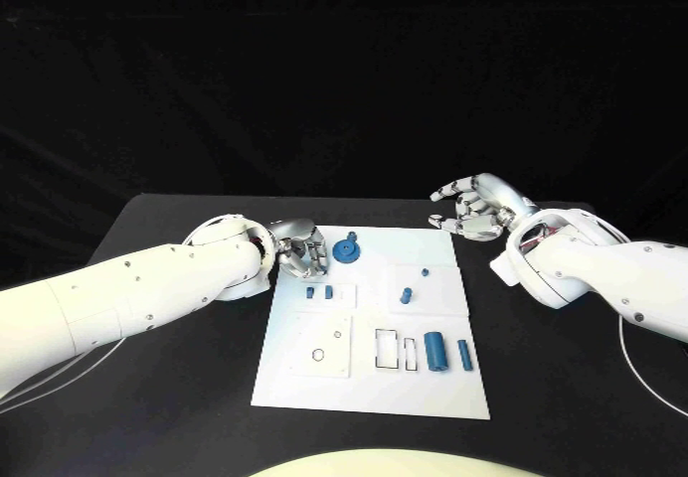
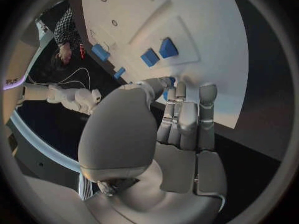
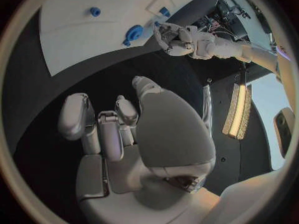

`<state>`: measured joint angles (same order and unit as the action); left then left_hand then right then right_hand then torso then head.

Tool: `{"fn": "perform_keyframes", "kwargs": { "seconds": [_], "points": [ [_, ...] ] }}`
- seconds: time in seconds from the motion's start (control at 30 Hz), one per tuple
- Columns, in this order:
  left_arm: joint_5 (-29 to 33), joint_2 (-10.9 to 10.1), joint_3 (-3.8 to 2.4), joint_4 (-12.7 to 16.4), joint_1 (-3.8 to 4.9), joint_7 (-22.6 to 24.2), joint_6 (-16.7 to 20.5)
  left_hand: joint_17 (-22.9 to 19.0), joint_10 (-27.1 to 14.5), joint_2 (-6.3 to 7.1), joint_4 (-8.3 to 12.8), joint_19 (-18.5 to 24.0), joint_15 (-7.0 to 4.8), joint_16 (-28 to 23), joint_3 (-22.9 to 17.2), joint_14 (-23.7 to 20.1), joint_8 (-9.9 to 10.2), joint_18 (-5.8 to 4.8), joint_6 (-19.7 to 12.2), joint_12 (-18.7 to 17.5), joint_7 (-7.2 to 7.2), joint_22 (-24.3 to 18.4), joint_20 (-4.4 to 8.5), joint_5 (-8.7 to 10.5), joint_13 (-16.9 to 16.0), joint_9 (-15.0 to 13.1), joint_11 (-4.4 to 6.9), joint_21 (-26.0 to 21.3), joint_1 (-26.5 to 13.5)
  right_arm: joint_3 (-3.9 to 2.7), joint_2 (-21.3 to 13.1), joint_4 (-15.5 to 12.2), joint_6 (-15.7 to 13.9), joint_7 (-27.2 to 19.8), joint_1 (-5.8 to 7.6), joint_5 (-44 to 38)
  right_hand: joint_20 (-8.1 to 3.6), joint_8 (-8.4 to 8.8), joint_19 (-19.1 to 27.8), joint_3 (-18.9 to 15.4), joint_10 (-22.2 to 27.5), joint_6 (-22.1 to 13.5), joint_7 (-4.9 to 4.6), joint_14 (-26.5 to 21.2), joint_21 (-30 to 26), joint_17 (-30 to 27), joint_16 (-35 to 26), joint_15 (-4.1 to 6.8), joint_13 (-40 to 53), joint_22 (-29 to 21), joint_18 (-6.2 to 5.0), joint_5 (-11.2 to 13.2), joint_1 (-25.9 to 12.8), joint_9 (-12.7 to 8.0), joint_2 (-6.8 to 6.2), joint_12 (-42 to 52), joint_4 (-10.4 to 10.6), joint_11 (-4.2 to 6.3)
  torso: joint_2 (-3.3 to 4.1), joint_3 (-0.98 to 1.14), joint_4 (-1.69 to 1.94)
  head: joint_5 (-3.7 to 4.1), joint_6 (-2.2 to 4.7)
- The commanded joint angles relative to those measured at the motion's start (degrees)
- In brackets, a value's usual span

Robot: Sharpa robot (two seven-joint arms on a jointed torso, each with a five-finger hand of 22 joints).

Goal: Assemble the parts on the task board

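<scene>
We keep our left hand (image 1: 298,248) fingers pinched on a small blue piece beside the gear (image 1: 349,248) at the board's (image 1: 370,393) 11 o'clock, right hand (image 1: 473,207) loosely curled, empty.

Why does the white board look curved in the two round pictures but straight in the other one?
Left wrist view and right wrist view: fisheye lenses bend the task board's straight edges into arcs. Head view: an ordinary lens keeps the board's edges straight.
</scene>
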<state>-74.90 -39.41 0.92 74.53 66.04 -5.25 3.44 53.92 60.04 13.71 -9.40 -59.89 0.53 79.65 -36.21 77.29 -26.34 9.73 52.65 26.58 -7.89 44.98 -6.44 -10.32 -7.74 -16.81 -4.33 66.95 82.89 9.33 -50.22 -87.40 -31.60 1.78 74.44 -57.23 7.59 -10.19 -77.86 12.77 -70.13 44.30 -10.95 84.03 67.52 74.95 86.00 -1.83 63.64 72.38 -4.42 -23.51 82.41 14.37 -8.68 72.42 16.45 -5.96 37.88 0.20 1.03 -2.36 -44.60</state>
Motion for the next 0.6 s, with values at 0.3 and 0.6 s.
{"fn": "perform_keyframes", "kwargs": {
  "seconds": [0.3,0.6],
  "points": [
    [-0.12,0.38,0.0,0.07,-0.05,0.0,-1.9,-0.04,0.39,-0.02,-0.01,-0.16,-0.05,0.23,0.36,-0.03,0.38,-0.35,0.28,-0.27,-0.01,-0.15,0.03,0.3,0.04,-0.08,0.01,-0.02,-0.43,-0.01,0.0,-0.06,0.05,-0.59,-0.05,-0.31,-0.41,-0.32,0.07,0.31,0.0,0.39,-0.06,3.3,-0.2,3.55,-0.34,0.51,-0.07,0.04,-0.99,-0.17,-0.56,-0.07,0.05,0.24,0.02,0.11,-0.06,0.08,-0.02,-0.11,-0.01],
    [-0.11,0.63,0.1,-0.16,-0.15,0.0,-2.18,-0.06,0.43,-0.03,0.01,-0.18,-0.05,0.23,0.36,-0.05,0.4,-0.36,0.31,-0.31,-0.01,-0.11,0.04,0.34,0.03,-0.09,0.01,-0.01,-0.44,-0.01,-0.02,-0.08,0.06,-0.58,-0.05,-0.31,-0.41,-0.32,0.07,0.31,0.0,0.39,-0.06,3.3,-0.2,3.55,-0.34,0.51,-0.07,0.04,-0.99,-0.17,-0.56,-0.07,0.05,0.24,0.02,0.11,-0.03,0.07,-0.04,-0.06,0.03]
  ]
}}
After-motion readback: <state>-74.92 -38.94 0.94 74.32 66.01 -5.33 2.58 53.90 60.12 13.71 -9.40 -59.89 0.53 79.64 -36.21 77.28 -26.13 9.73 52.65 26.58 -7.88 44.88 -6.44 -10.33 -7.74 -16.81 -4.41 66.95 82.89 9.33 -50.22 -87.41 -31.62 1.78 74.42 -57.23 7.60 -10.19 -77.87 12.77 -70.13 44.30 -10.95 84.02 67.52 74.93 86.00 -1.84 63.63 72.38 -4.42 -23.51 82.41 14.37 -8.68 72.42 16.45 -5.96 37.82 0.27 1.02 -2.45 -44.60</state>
